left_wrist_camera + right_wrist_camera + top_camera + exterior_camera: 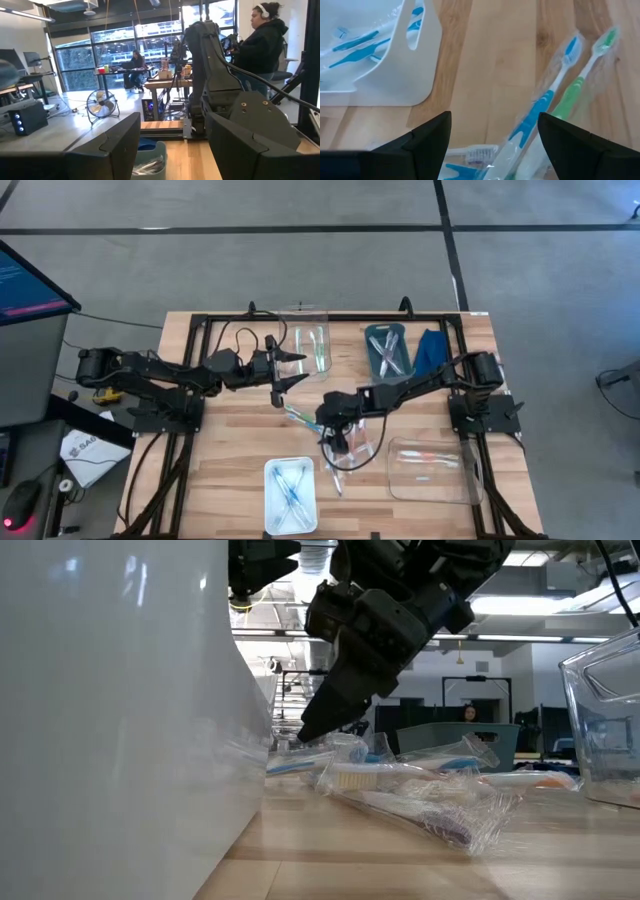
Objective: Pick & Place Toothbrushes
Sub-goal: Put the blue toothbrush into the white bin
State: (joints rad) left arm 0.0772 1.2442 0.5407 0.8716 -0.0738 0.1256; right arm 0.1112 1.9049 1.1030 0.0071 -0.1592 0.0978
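Wooden bench [230, 480] has a loose pile of toothbrushes [335, 450] in the middle, not sorted yet. Some brushes already lie in the white bin [290, 502] & other bins. Right end effector [335, 442] hangs over the pile, spread, holding nothing. Left end effector [290, 370] waits up high, spread too.

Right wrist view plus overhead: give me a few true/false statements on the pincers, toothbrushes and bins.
1. The right pincer hangs open over wrapped toothbrushes on the table. True.
2. A blue toothbrush and a green toothbrush lie side by side on the wood. True.
3. The white bin is empty. False: it holds blue toothbrushes.
4. The left pincer grips a toothbrush. False: it is open and holds nothing, raised near the clear bin.
5. The blue cloth lies in the white bin. False: it lies beside the teal bin.
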